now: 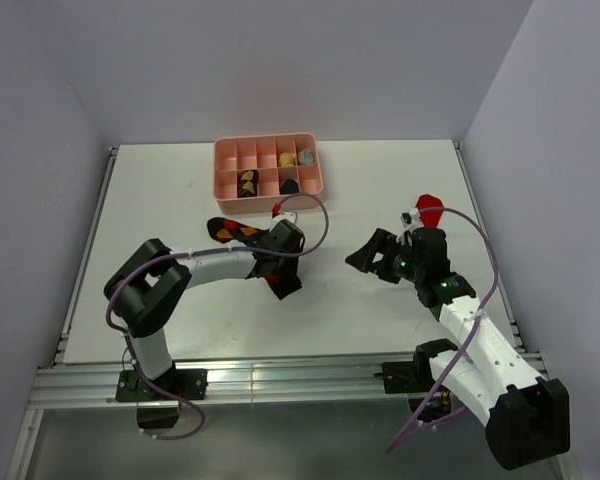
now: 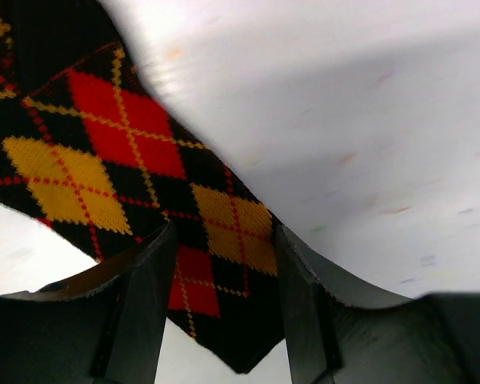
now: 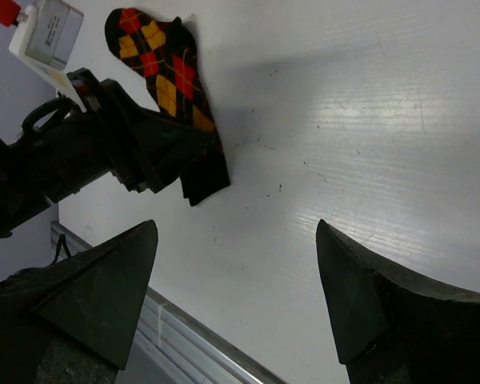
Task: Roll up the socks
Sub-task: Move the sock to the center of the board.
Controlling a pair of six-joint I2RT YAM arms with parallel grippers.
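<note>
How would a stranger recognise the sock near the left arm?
Find the pink tray at the far side of the white table. Just in front of it one sock lies flat, under the left hand. Unlike the plain red sock by the right arm, it is black with red and yellow diamonds.

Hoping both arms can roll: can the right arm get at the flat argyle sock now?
Probably yes: the open right gripper faces the argyle sock with nothing between, but the left gripper straddles its patterned part, leaving the dark end free.
</note>
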